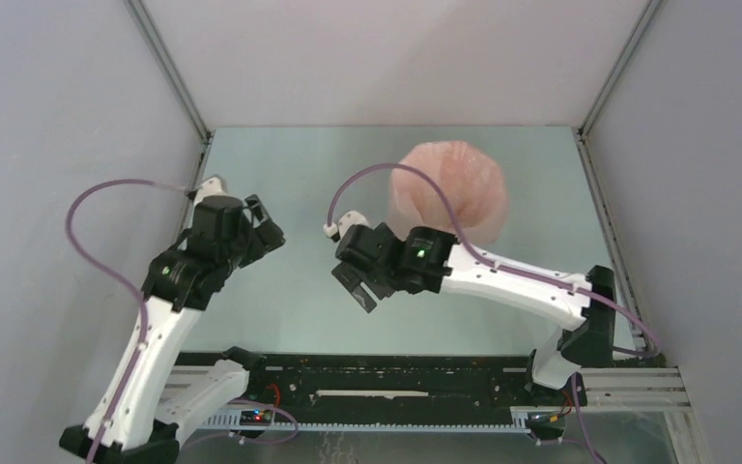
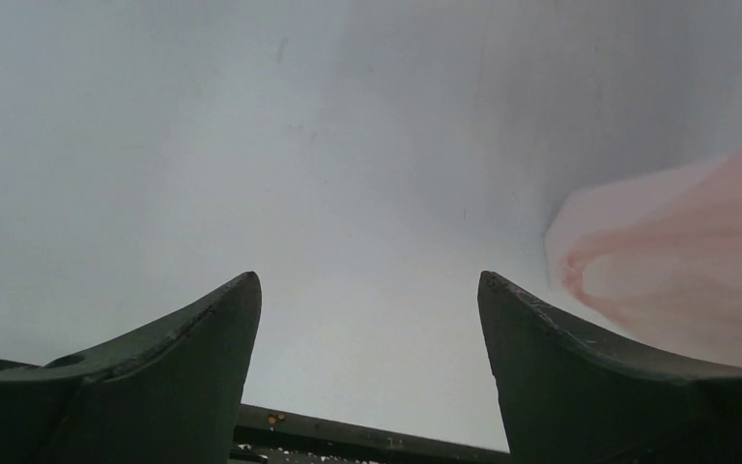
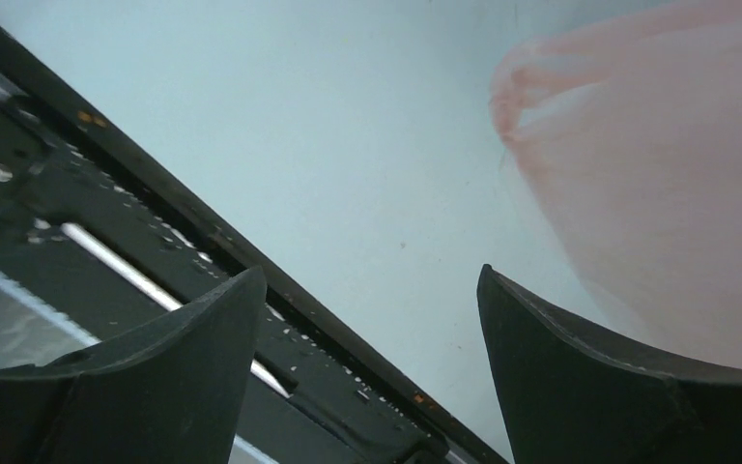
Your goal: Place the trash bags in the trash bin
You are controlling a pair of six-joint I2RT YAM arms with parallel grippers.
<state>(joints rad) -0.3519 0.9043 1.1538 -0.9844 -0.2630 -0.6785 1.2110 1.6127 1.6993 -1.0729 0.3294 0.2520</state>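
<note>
The trash bin (image 1: 449, 193) stands at the back right of the table, and it looks pale pink all over because the translucent trash bag (image 1: 454, 169) covers it. I cannot tell how far the film reaches inside. The bag also shows at the right of the left wrist view (image 2: 676, 261) and the right wrist view (image 3: 657, 164). My right gripper (image 1: 355, 287) is open and empty, hovering in front and to the left of the bin, pointing toward the near edge (image 3: 372, 285). My left gripper (image 1: 263, 224) is open and empty, over the left of the table (image 2: 367, 290).
A black rail (image 1: 377, 372) runs along the near table edge and shows under the right gripper (image 3: 106, 193). Grey walls with metal corner posts (image 1: 169, 68) enclose the pale green table (image 1: 299, 174) on three sides.
</note>
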